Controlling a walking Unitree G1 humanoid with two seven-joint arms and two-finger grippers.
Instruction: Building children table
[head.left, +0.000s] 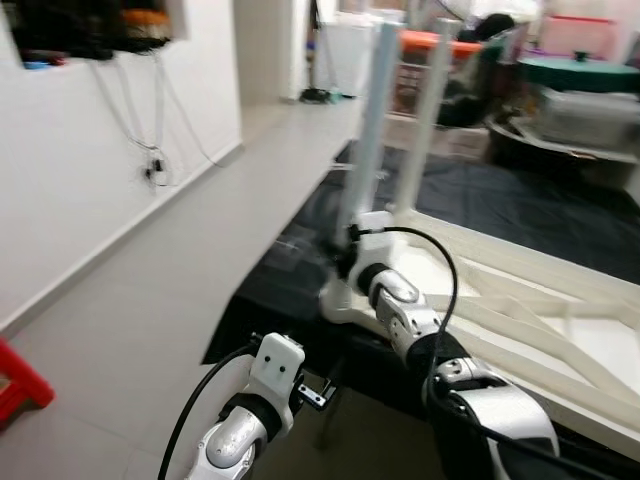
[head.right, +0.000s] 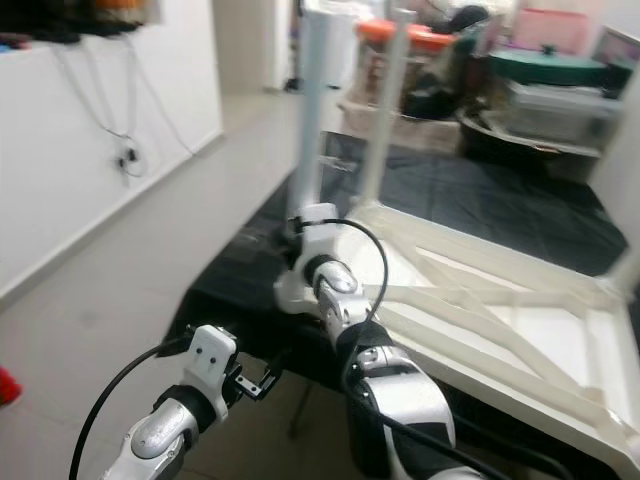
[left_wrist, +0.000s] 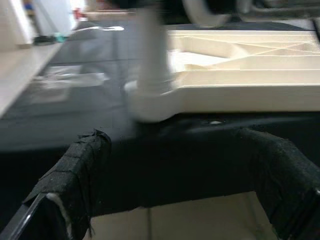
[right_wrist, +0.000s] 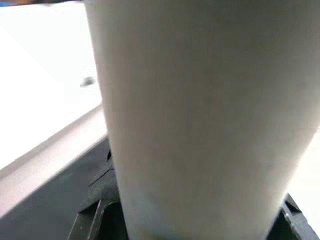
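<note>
A white children's table (head.left: 560, 320) lies upside down on a black mat (head.left: 500, 200). Two white legs stand upright from it: the near corner leg (head.left: 368, 130) and a second leg (head.left: 425, 120) behind it. My right gripper (head.left: 352, 258) reaches to the bottom of the near corner leg. In the right wrist view that leg (right_wrist: 200, 110) sits between the black fingers (right_wrist: 92, 220), which are open around it. My left gripper (left_wrist: 177, 170) hangs low in front of the mat's near edge, open with nothing between its fingers (left_wrist: 75, 175), facing the table's corner socket (left_wrist: 150, 100).
Pale tiled floor (head.left: 150, 300) runs along the white wall (head.left: 90, 180) on the left, with cables hanging from it. A red stool (head.left: 15, 385) stands at the lower left. Boxes and a green-lidded container (head.left: 580, 85) crowd the back right.
</note>
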